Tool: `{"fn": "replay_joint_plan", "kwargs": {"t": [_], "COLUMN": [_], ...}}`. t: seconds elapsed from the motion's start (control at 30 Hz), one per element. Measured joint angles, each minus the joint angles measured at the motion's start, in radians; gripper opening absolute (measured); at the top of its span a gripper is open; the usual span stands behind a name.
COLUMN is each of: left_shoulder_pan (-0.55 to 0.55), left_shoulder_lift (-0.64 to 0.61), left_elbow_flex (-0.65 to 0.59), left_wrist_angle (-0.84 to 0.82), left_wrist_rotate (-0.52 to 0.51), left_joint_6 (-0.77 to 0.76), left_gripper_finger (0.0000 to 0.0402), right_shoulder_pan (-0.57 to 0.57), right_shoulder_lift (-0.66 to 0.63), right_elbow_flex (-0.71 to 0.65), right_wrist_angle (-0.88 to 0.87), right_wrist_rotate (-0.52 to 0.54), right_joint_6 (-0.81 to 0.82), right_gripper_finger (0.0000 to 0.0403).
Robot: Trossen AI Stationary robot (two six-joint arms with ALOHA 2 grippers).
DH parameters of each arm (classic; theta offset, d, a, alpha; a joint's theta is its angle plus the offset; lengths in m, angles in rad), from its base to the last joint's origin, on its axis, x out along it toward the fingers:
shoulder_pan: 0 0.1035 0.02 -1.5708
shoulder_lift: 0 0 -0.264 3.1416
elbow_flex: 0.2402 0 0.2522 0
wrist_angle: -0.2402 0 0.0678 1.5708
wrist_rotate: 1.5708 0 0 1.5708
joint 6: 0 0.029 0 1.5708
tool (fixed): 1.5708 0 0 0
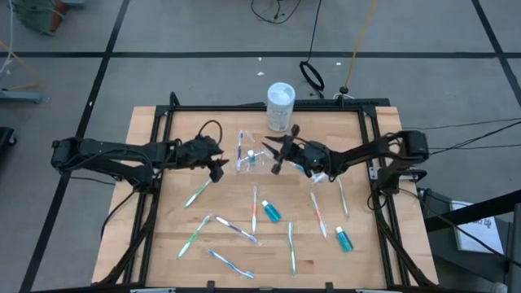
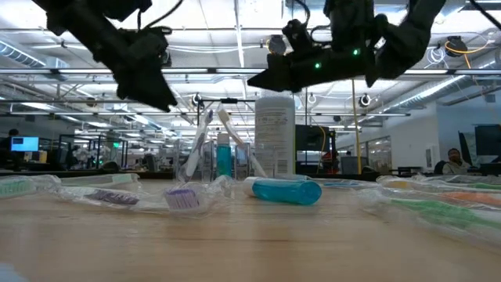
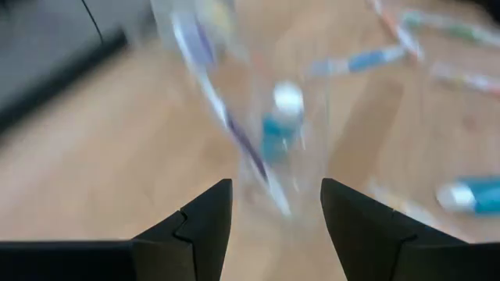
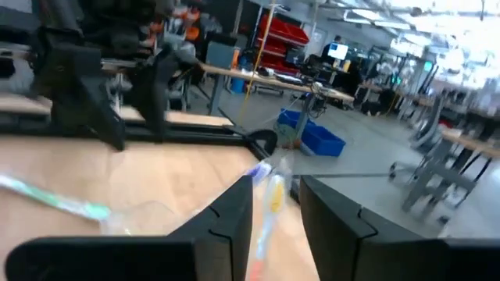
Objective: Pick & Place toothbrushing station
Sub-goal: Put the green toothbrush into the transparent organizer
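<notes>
A clear plastic cup [image 1: 248, 159] stands on the wooden table between my two grippers. It holds a few toothbrushes [image 2: 200, 145] and a blue toothpaste tube [image 3: 277, 133]. My left gripper [image 1: 218, 168] is open, just left of the cup and raised above the table, and the cup [image 3: 266, 133] shows ahead past its fingertips. My right gripper [image 1: 273, 156] is just right of the cup, raised above it [image 2: 254, 81], with a narrow gap between its fingers. A wrapped toothbrush [image 4: 269, 187] shows in that gap. Several more toothbrushes [image 1: 236, 230] and two blue tubes [image 1: 270, 212] lie flat on the near half of the table. My right gripper has the wrapped toothbrush [image 4: 266, 215] showing lengthwise in the gap between its fingers. I cannot tell whether the fingers touch it or whether it stands in the cup beyond them. My left gripper touches nothing.
A tall white cylindrical container [image 1: 280, 106] stands at the far edge, just behind the cup. A black frame rail [image 1: 244, 108] runs round the table. Loose toothbrushes [image 1: 317, 213] and a tube [image 1: 343, 238] lie on the near right, and more brushes [image 1: 194, 236] on the near left.
</notes>
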Motion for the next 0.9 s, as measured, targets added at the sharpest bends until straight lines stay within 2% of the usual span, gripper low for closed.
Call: {"fn": "replay_joint_plan", "kwargs": {"t": [0.17,0.37,0.5,0.63,0.9], "left_shoulder_pan": [-0.044,-0.108,-0.139,-0.16,-0.17], "left_shoulder_lift": [0.0,0.011,0.06,0.145,0.295], "left_elbow_flex": [0.0,0.0,0.0,0.0,0.0], "left_wrist_angle": [-0.144,-0.271,-0.353,-0.374,-0.379], "left_wrist_rotate": [0.056,0.052,0.013,0.028,0.041], "left_joint_6": [-0.134,-0.262,-0.342,-0.428,-0.438], "left_gripper_finger": [0.0202,0.0202,0.0202,0.0202,0.0202], "right_shoulder_pan": [-0.001,-0.005,-0.005,-0.005,-0.005], "right_shoulder_lift": [-0.12,-0.207,-0.219,-0.218,-0.218], "right_elbow_flex": [0.0,0.0,0.0,0.0,0.0], "right_wrist_angle": [-0.178,-0.372,-0.38,-0.374,-0.371], "right_wrist_rotate": [0.001,0.0,0.0,0.0,0.0], "right_joint_6": [-0.136,-0.148,-0.203,-0.271,-0.303], "right_gripper_finger": [0.0097,0.0094,0.0095,0.0094,0.0093]}}
